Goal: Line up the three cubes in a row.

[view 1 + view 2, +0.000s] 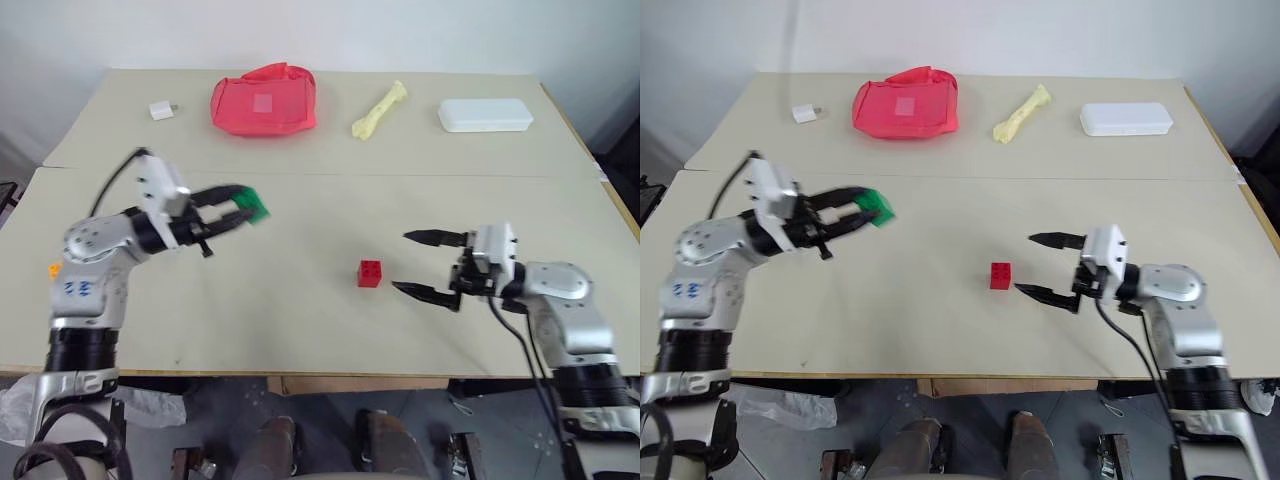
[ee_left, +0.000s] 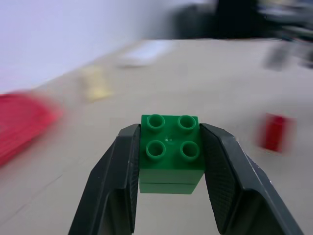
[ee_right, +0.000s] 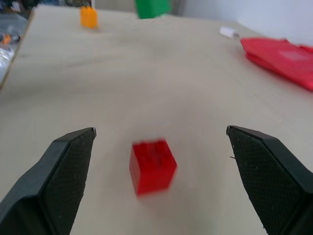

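Along the table's [image 1: 300, 330] far edge lie a white plug [image 1: 162, 110], red pouch [image 1: 264, 100], yellow bone [image 1: 379, 110] and white case [image 1: 485, 115].

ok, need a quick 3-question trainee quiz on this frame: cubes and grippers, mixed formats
1. True or false: the left gripper is shut on the green cube.
2. Multiple choice: where is the red cube?
A. held in the right gripper
B. on the table, apart from the open right gripper's fingers
C. stacked on the orange cube
3. Fill in: the long pale yellow object at the far side lies between the red pouch and the ____ box.

Key
1. True
2. B
3. white; the yellow object sits beside the white box.
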